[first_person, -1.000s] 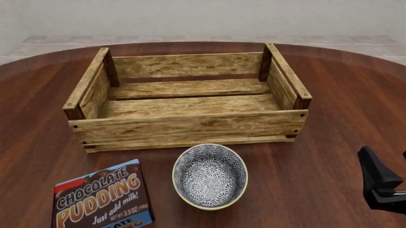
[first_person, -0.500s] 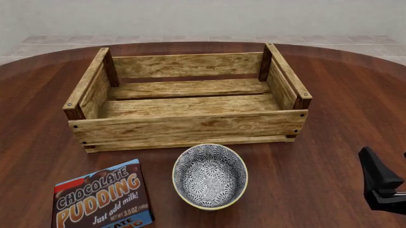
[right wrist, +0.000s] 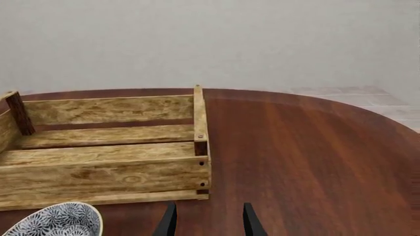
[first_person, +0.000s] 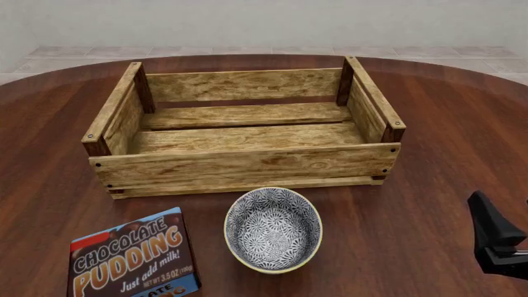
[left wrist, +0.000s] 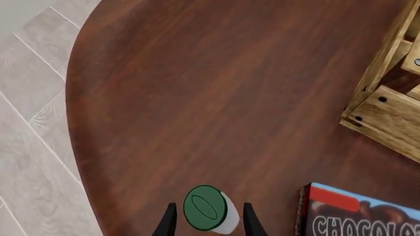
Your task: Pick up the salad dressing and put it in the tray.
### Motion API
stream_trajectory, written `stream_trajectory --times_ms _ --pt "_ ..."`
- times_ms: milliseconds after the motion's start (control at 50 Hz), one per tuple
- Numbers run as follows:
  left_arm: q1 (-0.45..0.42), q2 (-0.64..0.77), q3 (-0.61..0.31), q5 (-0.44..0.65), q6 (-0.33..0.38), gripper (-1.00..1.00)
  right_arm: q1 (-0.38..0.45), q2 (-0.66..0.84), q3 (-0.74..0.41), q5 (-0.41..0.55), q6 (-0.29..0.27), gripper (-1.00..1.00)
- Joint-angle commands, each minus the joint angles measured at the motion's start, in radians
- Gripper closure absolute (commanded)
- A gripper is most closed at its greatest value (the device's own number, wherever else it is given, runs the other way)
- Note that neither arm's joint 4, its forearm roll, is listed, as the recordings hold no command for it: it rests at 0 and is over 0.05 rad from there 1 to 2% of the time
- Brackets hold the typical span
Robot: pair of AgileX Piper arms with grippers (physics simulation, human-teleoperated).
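Near the table's left edge, the slim white salad dressing bottle with its dark green cap (left wrist: 208,208) stands between the left gripper (left wrist: 207,223)'s 2 parted fingers — not yet pinched. Best centre it, close squarely, then lift clear before crossing to the light-wood slatted tray (first_person: 247,166). The right gripper (right wrist: 207,222) hangs spread, holding nothing.

table (first_person: 446,124): dark reddish wood, round edge, pale tiled floor (left wrist: 33,98) past it | tray (first_person: 247,164): on table, ahead-left of right gripper (right wrist: 204,223) | bowl (first_person: 274,229): just before tray's near wall, left of right gripper | pudding box (first_person: 136,260): flat, beside left gripper (left wrist: 204,225) | salad dressing (left wrist: 208,208): between left gripper's fingers, contact with table unclear
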Motion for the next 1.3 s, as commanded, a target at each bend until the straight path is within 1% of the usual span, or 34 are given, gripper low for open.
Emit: stream_trajectory --times_ms 20,280,380,400,420,480,500,600,680,720,760,820,840,880,960,1040,1060,1080,1120,1160,1220,1240,1300 --pt "-0.014 0.014 0.035 -0.015 -0.021 -1.0 -0.006 -0.007 0.0 0.008 0.005 -1.0" --pt "-0.026 0.062 0.053 -0.061 -0.033 -1.0 -0.01 -0.011 0.0 0.011 0.009 -1.0" --pt "-0.019 0.085 0.057 -0.082 -0.022 -1.0 -0.013 -0.005 0.0 0.005 0.012 -1.0" --pt "-0.009 0.094 0.055 -0.093 -0.013 1.0 -0.013 -0.005 0.0 0.004 0.012 -1.0" --pt "-0.005 0.1 0.054 -0.1 -0.002 1.0 -0.014 -0.004 0.0 0.004 0.012 -1.0" --pt "-0.005 0.118 0.048 -0.115 -0.003 1.0 -0.014 -0.004 0.0 0.004 0.013 -1.0" --pt "0.016 0.133 0.038 -0.135 0.027 1.0 -0.014 0.0 0.0 0.001 0.013 -1.0" --pt "0.015 0.141 0.004 -0.138 0.03 1.0 -0.012 0.005 0.0 -0.004 0.014 -1.0" --pt "0.02 0.185 -0.035 -0.162 0.025 1.0 -0.013 0.004 0.0 -0.004 0.014 -1.0" --pt "0.029 0.2 -0.051 -0.174 0.038 1.0 -0.013 0.007 0.0 -0.008 0.014 -1.0" --pt "0.026 0.207 -0.067 -0.176 0.03 1.0 -0.014 0.004 0.0 -0.005 0.014 -1.0" --pt "0.028 0.233 -0.107 -0.189 0.028 1.0 -0.014 0.009 0.0 -0.011 0.017 -1.0" --pt "0.028 0.233 -0.107 -0.189 0.028 1.0 -0.014 0.009 0.0 -0.011 0.017 -1.0" --pt "0.023 0.248 -0.144 -0.191 0.024 1.0 -0.015 0.004 0.0 -0.007 0.019 -1.0" --pt "0.001 0.264 -0.189 -0.191 0.017 1.0 -0.015 0.001 0.0 -0.006 0.02 -1.0" --pt "-0.023 0.258 -0.215 -0.183 0.011 1.0 -0.016 0.0 0.0 -0.005 0.022 -1.0" --pt "-0.035 0.257 -0.235 -0.179 0.008 1.0 -0.016 -0.004 0.0 -0.002 0.023 -1.0" --pt "-0.035 0.257 -0.235 -0.179 0.008 1.0 -0.016 -0.004 0.0 -0.002 0.023 -1.0" --pt "-0.061 0.247 -0.248 -0.168 -0.009 1.0 -0.016 -0.006 0.0 -0.001 0.023 -1.0" --pt "-0.07 0.249 -0.263 -0.168 -0.002 1.0 -0.017 -0.006 0.0 -0.001 0.024 -1.0" --pt "-0.093 0.248 -0.282 -0.161 -0.007 1.0 -0.015 -0.01 0.0 0.002 0.024 -1.0" --pt "-0.116 0.24 -0.288 -0.154 -0.009 1.0 -0.015 -0.012 0.0 0.004 0.024 -1.0" --pt "-0.134 0.248 -0.301 -0.153 -0.01 1.0 -0.017 -0.011 0.0 0.003 0.026 -1.0"
